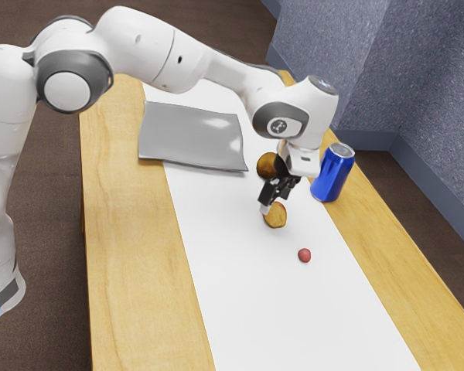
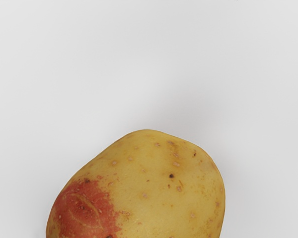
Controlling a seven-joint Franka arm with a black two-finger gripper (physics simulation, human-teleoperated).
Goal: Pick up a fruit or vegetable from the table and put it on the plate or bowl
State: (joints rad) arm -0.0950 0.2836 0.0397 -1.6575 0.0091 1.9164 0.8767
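Your potato (image 1: pixel 277 219) sits directly under the pincer (image 1: pixel 274 205), on the white runner (image 1: pixel 294 309) that runs the length of the wooden worktop (image 1: pixel 124 270), about midway along it. In the exterior view it is a small tan-brown lump with the black pincer right at its top. You cannot tell from these pictures whether the pincer is open around it or clamped on it, nor whether the potato rests on the runner or is just clear of it.

In the wrist view the potato (image 2: pixel 144 193) looks much closer. Its skin is smooth and pale yellow, speckled with small brown spots and tiny pale dots. One reddish-pink patch, slightly creased, covers the end away from the yellow shoulder. The outline is a rounded oval, broader at one side, and plain white runner surrounds it.

Just behind the arm's hand you have a second brown rounded lump (image 1: pixel 268 163), partly hidden by the hand. A blue can (image 1: pixel 332 171) stands tilted near the pincer, on the exterior view's right. A small red round item (image 1: pixel 305 255) lies on the runner, nearer the camera than the potato and apart from it. A flat grey slab (image 1: pixel 192 137) lies at the far end of the worktop, well apart from the potato.
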